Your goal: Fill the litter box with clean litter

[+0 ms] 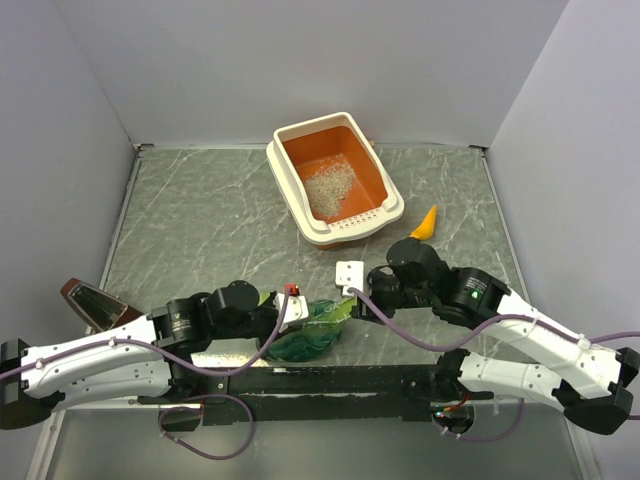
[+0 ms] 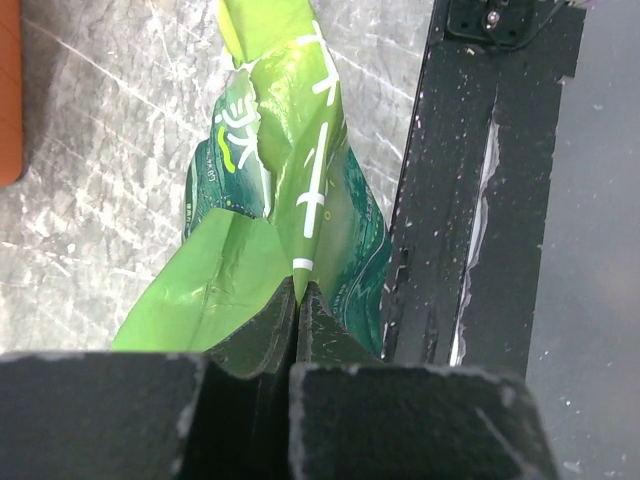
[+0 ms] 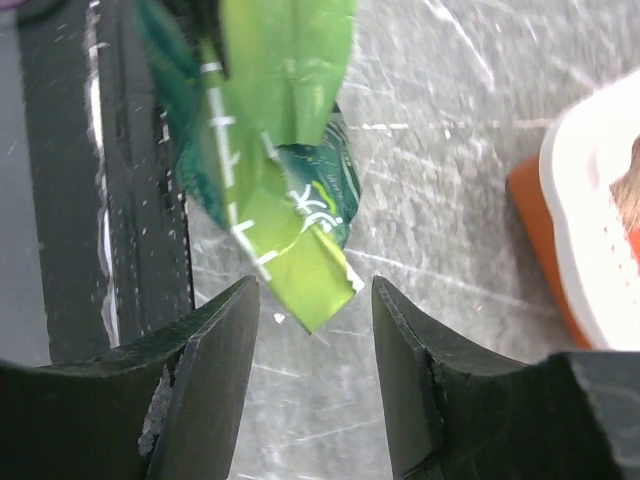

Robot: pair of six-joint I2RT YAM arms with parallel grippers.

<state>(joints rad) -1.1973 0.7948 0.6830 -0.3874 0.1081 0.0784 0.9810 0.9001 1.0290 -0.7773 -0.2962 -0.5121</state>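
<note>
We log the left gripper (image 2: 296,300) clamped shut on the green bag (image 2: 300,150) at the table's (image 1: 200,220) near edge and the right gripper (image 3: 315,320) parted, empty, at the bag's tip; the litter box (image 1: 285,178) at the far edge holds scant clean litter (image 1: 330,187), so we judge that next the bag must be lifted over it and poured.

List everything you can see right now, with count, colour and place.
litter box: one, orange inside, cream rim, far centre of table
clean litter: one small pale pile, inside the litter box
green bag: one, crumpled, near edge between the arms
scoop: one, orange-yellow, right of the litter box
brown flat object: one, left table edge
table: one, grey marbled
left gripper: one, black, jaws shut on the green bag
right gripper: one, black, jaws open around the bag's tip
</note>
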